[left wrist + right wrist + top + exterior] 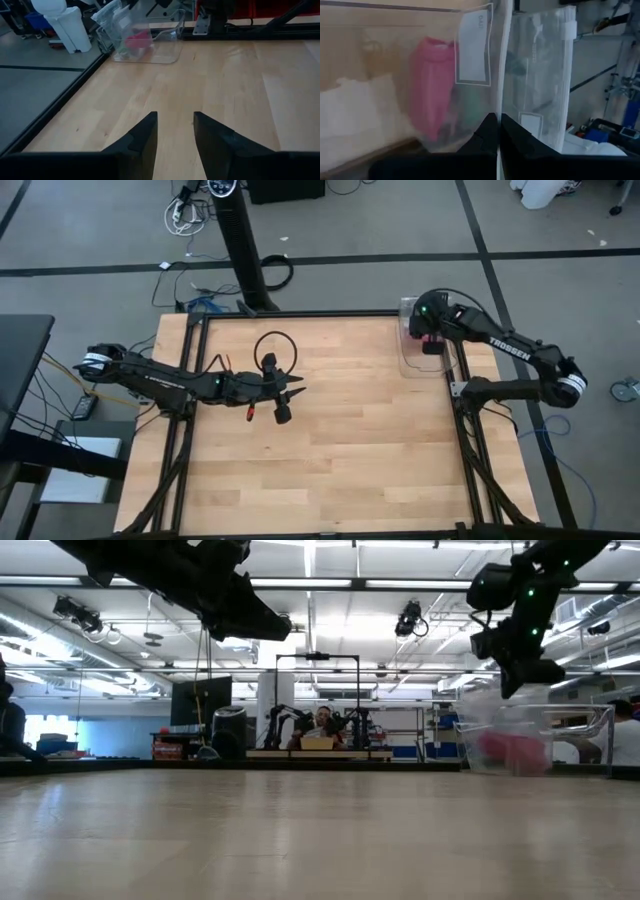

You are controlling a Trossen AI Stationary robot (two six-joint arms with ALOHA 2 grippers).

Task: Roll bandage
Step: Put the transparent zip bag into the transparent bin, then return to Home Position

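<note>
The magenta-pink bandage [432,85] lies inside a clear plastic bag [395,60] that stands in a clear bin [167,47] at the table's far right corner. The bandage also shows pink in the left wrist view [137,39] and the low view [512,750]. My right gripper [498,127] is over the bin [415,365], shut on the bag. My left gripper [175,130] is open and empty, held above the middle of the table [285,395]. My right gripper pinches the clear bag's side edge [496,107] between its two fingers, beside the white label. In the low view the fingers come from above, pointing down into the bin. The bag stands in the bin, the bandage still inside it.
A second clear zip bag [540,65] stands next to the first in the bin, and something green [470,107] shows beside the bandage. Bare wooden tabletop [340,450] spreads between the arms. Black frame rails [460,430] run along the table's sides.
</note>
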